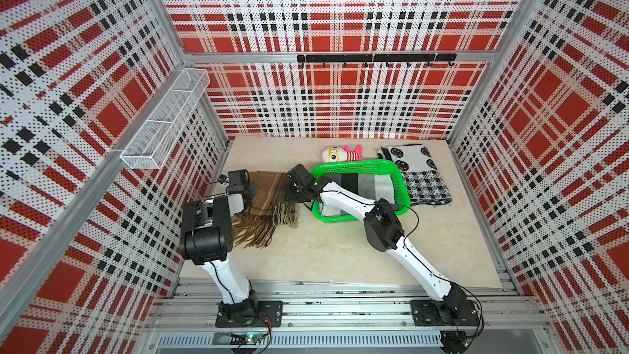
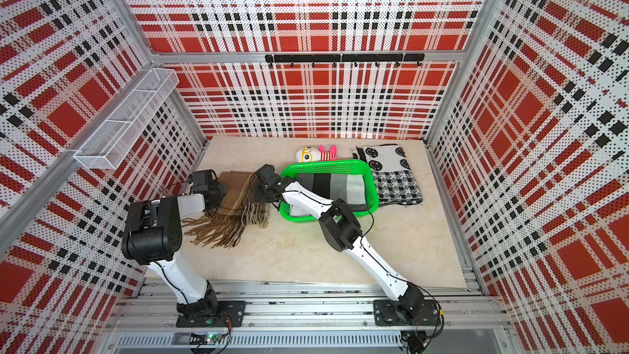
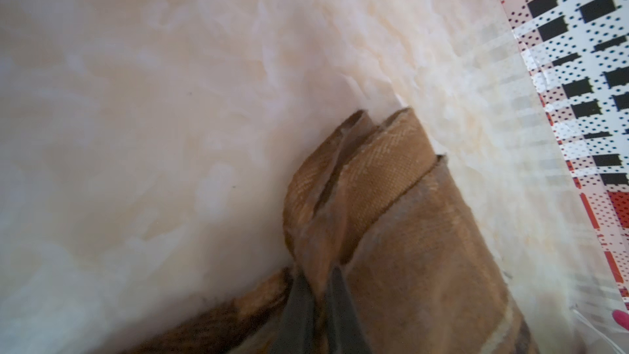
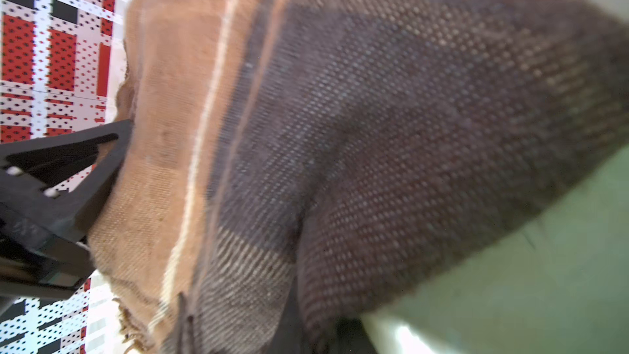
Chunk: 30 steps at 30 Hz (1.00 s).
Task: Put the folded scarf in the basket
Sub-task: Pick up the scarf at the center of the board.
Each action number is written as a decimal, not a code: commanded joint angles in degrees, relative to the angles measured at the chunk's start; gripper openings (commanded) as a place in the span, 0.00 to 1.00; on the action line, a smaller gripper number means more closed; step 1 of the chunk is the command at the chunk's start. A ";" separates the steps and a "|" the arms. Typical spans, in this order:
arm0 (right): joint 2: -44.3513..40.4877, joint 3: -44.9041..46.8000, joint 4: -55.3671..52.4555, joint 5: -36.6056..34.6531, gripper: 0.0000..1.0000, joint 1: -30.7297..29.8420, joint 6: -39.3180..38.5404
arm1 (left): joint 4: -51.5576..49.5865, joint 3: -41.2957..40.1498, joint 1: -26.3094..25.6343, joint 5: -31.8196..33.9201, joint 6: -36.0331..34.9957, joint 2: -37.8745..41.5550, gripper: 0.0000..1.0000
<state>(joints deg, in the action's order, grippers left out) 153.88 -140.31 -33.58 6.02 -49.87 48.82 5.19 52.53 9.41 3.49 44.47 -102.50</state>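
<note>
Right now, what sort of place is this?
Probably a lab robot cell dressed as a closet: plaid perforated walls on aluminium framing, a hook rail, and a brown scarf beside a green basket.

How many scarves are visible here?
3. A brown scarf left of the green basket, a grey striped scarf inside it, a black-and-white scarf right of it. Others may hide beneath.

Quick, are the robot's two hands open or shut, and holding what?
Left hand: shut on the brown striped woven scarf with fringe.
Right hand: shut on the same scarf's other side.
</note>
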 commanded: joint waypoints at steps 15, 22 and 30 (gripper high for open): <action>-11.60 1.58 -2.73 0.34 0.00 -0.93 -4.30 | -7.99 1.29 -4.14 5.14 -0.61 14.52 0.00; -17.17 5.33 -5.06 -2.90 0.00 -1.20 -5.62 | -10.58 2.07 -7.15 4.79 -1.21 18.81 0.00; -26.62 16.39 -7.66 -5.61 0.00 -0.37 -8.81 | -14.43 3.55 -16.35 5.51 -0.09 23.70 0.00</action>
<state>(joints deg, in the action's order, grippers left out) 133.10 -127.46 -40.14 2.72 -50.52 42.24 -7.51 53.56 -3.81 8.19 44.14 -81.43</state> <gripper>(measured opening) 0.084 0.082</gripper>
